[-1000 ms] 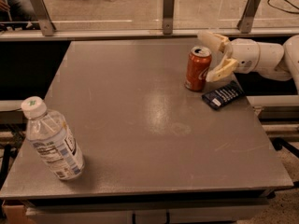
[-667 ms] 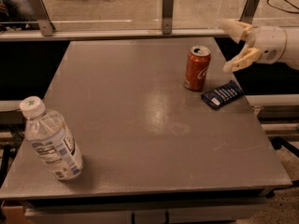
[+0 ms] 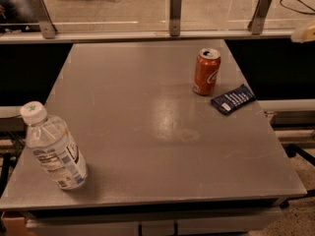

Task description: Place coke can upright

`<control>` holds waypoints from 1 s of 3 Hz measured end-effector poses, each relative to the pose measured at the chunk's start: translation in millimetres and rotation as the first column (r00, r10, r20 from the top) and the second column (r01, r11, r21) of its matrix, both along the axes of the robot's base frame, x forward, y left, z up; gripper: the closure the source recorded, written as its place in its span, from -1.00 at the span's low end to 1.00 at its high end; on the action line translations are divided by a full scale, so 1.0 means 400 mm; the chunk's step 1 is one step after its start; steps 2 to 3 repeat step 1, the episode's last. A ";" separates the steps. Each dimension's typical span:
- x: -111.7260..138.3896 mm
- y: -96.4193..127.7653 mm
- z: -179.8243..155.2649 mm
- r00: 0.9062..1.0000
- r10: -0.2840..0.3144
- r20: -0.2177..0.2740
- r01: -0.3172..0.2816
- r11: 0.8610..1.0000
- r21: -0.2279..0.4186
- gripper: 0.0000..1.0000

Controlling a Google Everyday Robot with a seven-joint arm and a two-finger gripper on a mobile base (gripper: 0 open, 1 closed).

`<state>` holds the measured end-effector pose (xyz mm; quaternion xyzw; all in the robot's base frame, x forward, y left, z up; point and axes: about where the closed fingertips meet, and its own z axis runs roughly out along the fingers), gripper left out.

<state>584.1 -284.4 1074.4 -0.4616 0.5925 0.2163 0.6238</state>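
The coke can (image 3: 206, 72) stands upright, long axis vertical, near the surface's (image 3: 147, 141) far right edge; the gripper (image 3: 305, 33), well apart beyond the far right corner, grip state unclear.

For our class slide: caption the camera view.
Can upright on table beside blue packet; gripper at right edge, clear of it.

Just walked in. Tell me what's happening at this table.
Nothing on the table is being held. The coke can stands upright on it, beside a dark blue packet. The robot's end effector is off at the right edge of view, apart from the can. A water bottle stands at the near left corner.
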 end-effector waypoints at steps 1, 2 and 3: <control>-0.007 0.003 0.031 1.000 -0.015 0.019 0.016 1.000 -0.004 -1.00; -0.007 0.003 0.031 1.000 -0.015 0.019 0.016 1.000 -0.004 -1.00; -0.007 0.003 0.031 1.000 -0.015 0.019 0.016 1.000 -0.004 -1.00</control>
